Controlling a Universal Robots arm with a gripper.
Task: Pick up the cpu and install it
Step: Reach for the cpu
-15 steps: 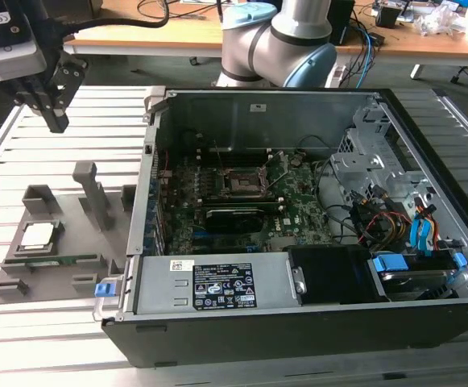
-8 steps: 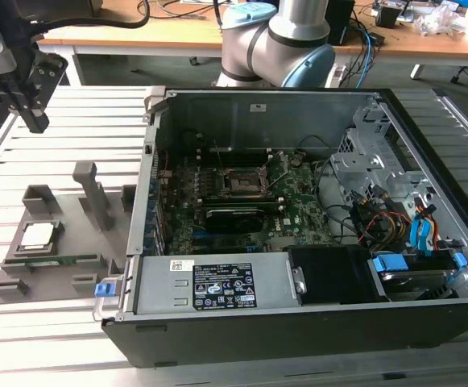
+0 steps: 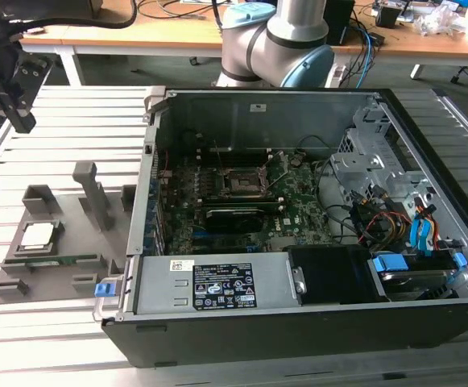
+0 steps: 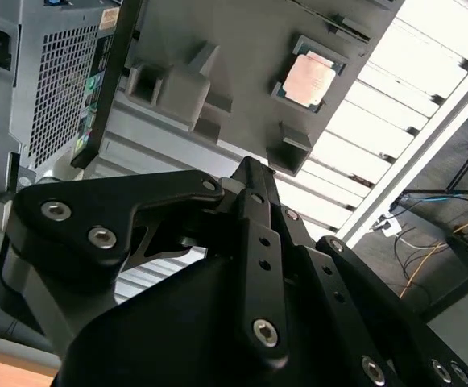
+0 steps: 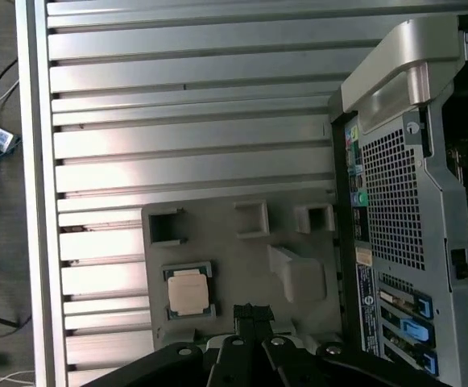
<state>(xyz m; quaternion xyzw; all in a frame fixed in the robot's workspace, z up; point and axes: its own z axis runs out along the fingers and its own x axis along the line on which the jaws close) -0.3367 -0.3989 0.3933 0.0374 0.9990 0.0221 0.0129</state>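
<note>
— Where is the cpu (image 3: pixel 39 235) (image 4: pixel 308 79) (image 5: pixel 188 290)?

— Flat in a square pocket of the grey holder (image 3: pixel 76 230) (image 5: pixel 234 258), silvery top up. The holder lies on the slatted table (image 3: pixel 64 121), just beside the open computer case (image 3: pixel 258 101), on the exterior view's left.

— And the gripper (image 3: pixel 22 121) (image 4: pixel 250 168) (image 5: pixel 251 310)?

— It hangs well apart from the cpu, above the table at the exterior view's far left and pointing down. In both wrist views its fingers are pressed together, tip against tip, and touch neither chip nor holder.

— The arm itself?

— Its grey body with pale blue caps (image 3: pixel 278 40) stands behind the case.

— What about the socket?

— The dark square socket frame (image 3: pixel 242 184) sits on the green board inside the case.

— Any writing?

— A black label (image 3: pixel 213 286) on the metal box at the case's near wall carries white print and symbols, too fine to make out.
</note>
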